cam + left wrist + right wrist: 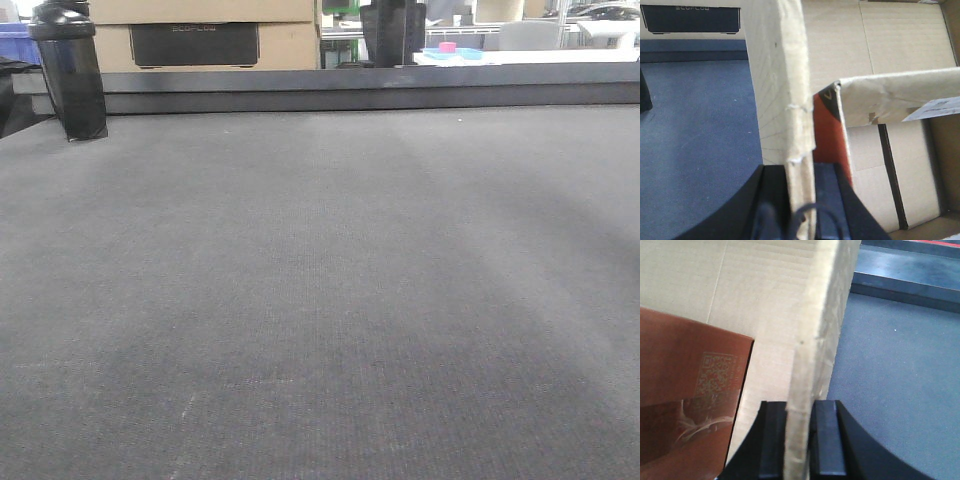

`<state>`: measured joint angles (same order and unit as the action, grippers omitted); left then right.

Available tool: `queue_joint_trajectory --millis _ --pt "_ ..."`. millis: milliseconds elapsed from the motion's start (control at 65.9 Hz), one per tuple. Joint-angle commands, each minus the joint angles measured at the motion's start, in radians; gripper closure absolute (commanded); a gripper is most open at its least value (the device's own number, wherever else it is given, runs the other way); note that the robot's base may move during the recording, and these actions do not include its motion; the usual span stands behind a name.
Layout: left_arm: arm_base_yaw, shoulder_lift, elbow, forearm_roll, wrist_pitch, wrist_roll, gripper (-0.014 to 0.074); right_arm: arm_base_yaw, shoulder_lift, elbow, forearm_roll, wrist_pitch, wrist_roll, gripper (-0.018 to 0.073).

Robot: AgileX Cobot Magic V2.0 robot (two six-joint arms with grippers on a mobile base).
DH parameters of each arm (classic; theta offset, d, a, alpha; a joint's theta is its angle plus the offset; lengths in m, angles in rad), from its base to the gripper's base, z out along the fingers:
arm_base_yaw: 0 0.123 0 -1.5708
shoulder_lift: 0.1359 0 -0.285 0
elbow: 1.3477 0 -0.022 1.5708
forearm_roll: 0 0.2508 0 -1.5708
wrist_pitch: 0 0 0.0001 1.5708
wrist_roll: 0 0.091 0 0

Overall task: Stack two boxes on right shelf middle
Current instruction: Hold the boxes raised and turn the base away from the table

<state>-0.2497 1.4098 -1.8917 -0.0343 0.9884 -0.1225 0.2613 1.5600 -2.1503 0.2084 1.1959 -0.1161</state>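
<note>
Left gripper (801, 197) is clenched on the upright wall of the open brown corrugated cardboard carton (777, 75), interior off to its right. Right gripper (799, 437) pinches a wall too, interior to its left. It's probably the same carton's opposite side, hard to confirm. So the carton sits between both arms, grey felt tabletop (900, 365) outside. Steel shelf is in view.
</note>
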Motion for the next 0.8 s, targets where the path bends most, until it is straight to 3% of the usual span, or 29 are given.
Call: queue_joint_trajectory --millis 0,789 --pt "0.004 -0.014 -0.011 -0.005 -0.074 0.006 0.0708 -0.009 -0.010 -0.011 -0.013 -0.038 -0.016 0.0715" --pt "0.004 -0.014 -0.011 -0.005 -0.091 0.006 0.0708 -0.009 -0.004 -0.011 -0.013 -0.071 -0.016 0.0715"
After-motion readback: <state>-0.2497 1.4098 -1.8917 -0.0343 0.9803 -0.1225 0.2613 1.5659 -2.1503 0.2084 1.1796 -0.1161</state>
